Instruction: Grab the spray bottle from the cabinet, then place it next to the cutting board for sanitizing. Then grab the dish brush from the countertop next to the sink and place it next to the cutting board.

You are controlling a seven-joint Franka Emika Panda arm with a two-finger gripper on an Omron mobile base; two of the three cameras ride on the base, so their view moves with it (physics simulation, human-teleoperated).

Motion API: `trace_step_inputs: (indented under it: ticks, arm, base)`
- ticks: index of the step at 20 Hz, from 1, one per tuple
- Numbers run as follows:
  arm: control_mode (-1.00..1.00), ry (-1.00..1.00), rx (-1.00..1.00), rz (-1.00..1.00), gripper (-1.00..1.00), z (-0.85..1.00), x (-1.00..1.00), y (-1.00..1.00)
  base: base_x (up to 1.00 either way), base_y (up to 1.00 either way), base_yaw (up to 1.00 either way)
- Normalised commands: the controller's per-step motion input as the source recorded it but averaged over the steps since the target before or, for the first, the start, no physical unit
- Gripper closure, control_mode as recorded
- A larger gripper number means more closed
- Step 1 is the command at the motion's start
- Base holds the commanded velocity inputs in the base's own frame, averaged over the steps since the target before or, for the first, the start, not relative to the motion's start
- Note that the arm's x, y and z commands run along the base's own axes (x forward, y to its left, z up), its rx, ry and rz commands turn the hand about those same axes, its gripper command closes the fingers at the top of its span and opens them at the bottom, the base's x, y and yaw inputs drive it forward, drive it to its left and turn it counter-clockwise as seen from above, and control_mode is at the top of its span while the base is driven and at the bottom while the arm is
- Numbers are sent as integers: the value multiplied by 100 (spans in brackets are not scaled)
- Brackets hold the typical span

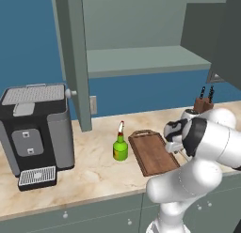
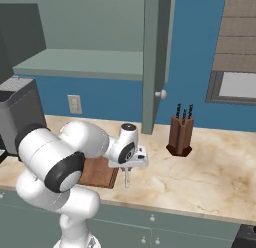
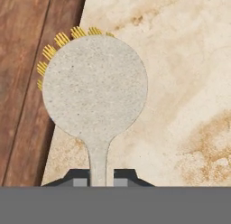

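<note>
My gripper (image 3: 98, 178) is shut on the pale handle of the dish brush (image 3: 94, 90). The brush's round head, with yellow bristles along its far side, hangs over the right edge of the dark wooden cutting board (image 3: 27, 83) and the beige countertop (image 3: 180, 83). In the right base view the gripper (image 2: 127, 167) holds the brush (image 2: 127, 180) just above the counter, at the board's (image 2: 97, 173) right side. The green spray bottle (image 1: 120, 145) stands upright to the left of the cutting board (image 1: 153, 152). Above, the cabinet (image 1: 141, 58) is open. The sink is out of view.
A grey coffee machine (image 1: 35, 128) stands at the counter's left end. A knife block (image 2: 180, 132) sits at the back, right of the board. The open cabinet door (image 1: 75, 58) hangs down to the left of the bottle. Bare countertop (image 2: 210, 177) stretches to the right.
</note>
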Motion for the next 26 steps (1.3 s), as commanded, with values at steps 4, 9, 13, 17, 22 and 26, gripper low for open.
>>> trace_step_inputs:
  ticks: [4,9,13,17,22,26]
  arm:
    - [-100,0,0,0,-100,-33,2,-5]
    - [-100,-5,0,0,-100,-6,-5,13]
    - [-100,-9,0,0,-100,7,-20,6]
    - [-100,-1,0,-1,-100,56,-12,11]
    - [-100,0,-12,-1,-100,78,-12,49]
    - [-100,0,-12,0,-100,72,-35,61]
  base:
    - [0,0,0]
    - [0,0,0]
    - [0,0,0]
    - [0,0,0]
    - [0,0,0]
    - [0,0,0]
